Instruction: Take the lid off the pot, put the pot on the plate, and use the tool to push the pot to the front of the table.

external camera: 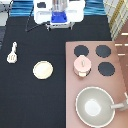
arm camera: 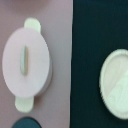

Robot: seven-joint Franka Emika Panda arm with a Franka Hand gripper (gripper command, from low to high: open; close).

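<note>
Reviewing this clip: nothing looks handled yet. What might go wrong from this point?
1. The lid sits on the pot, which stands on the stove among burners; a poor grasp may drag the pot too.
2. The large grey pan stands close by and may get bumped.
3. The claw hangs far from the pot, the plate and the tool.
</note>
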